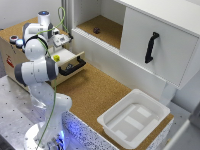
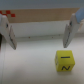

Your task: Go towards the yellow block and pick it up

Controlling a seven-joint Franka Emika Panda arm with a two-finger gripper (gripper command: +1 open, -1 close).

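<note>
Your end effector [image 2: 39, 36] is spread wide and holds nothing: in the wrist view its 2 fingers [image 2: 11, 34] stand well apart, with pale open surface between them. The yellow block [image 2: 64, 61] sits free on that surface, nearer 1 finger than the other and short of the line between the tips, so it is not yet between the jaws. Nothing touches it. A black mark shows on its upper face, though the blur keeps me from reading it.

In the exterior view you can find the same block [image 1: 56, 58] as a small yellow spot inside the open drawer [image 1: 69, 64] of the wooden cabinet [image 1: 11, 50], close behind the drawer's black handle [image 1: 74, 65]. The arm [image 1: 35, 70] reaches over that drawer with the end effector above the block, so the approach looks mostly done.

What is left, as I judge it: you need to shift sideways until the block is centred between the fingers, come down around it, close, and lift. Further out on the cork tabletop [image 1: 92, 92] stands a white tub [image 1: 134, 118], well away from the drawer and not in your path.
</note>
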